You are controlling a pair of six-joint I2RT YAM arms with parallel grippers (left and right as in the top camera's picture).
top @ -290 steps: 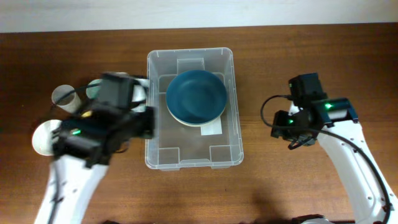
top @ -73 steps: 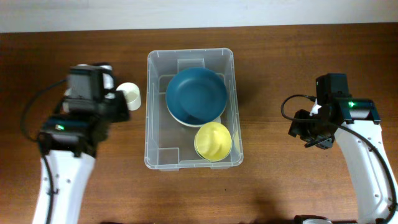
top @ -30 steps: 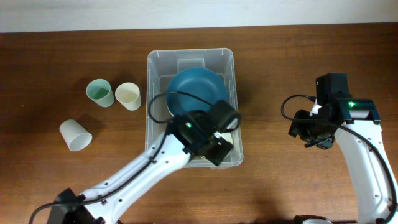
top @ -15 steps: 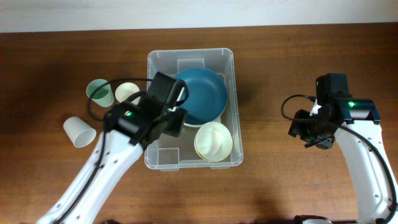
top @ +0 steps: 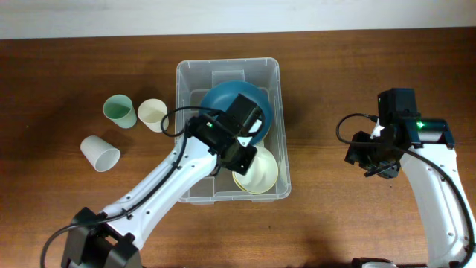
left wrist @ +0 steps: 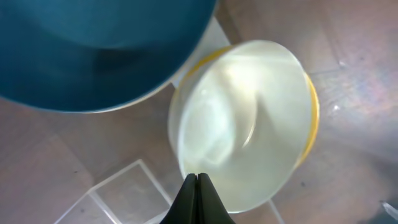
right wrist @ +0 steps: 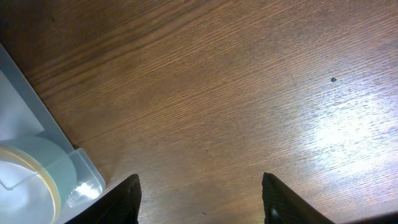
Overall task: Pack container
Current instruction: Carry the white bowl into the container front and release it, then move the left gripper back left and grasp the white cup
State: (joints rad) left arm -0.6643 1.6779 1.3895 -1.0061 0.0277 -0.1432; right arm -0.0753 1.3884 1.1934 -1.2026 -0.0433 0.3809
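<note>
While the container [top: 179, 89] sits mid-table holding a blue bowl [top: 222, 103] and a pale yellow bowl [top: 264, 176], the left gripper [left wrist: 196, 177] hangs inside it, fingers pressed together. The right gripper [right wrist: 200, 185] gapes wide over the table [right wrist: 249, 93].

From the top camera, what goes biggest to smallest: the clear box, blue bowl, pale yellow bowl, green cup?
1. clear box
2. blue bowl, partly hidden by the arm
3. pale yellow bowl
4. green cup
</note>
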